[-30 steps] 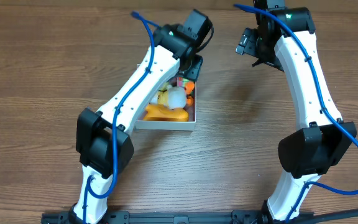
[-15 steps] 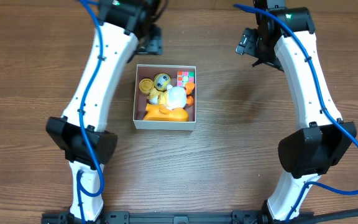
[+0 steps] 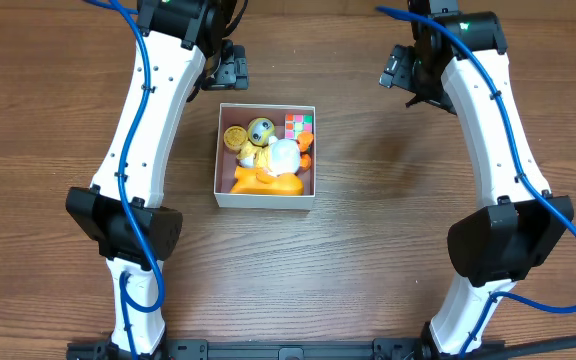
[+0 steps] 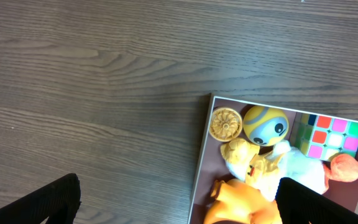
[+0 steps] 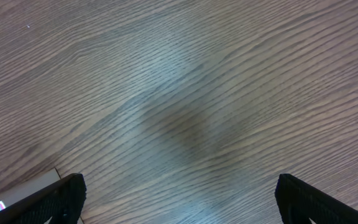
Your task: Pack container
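Overhead, the white-walled square container (image 3: 265, 201) brims with toys (image 3: 268, 160); left pincer (image 3: 230, 70) and right pincer (image 3: 396, 70) gape empty.

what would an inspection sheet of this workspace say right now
surface: wooden table, dark grain, no marks seen
job's things: container sits upright and open, holding a colour cube, a yellow round-headed toy, a gold ridged disc, a white soft toy and an orange toy
clutter: nothing seen outside the container
grippers: left gripper open and empty, by the container's far left corner; right gripper open and empty, over bare table
cables: blue cables run along both arms, clear of the container
surroundings: dark base rail at the near edge
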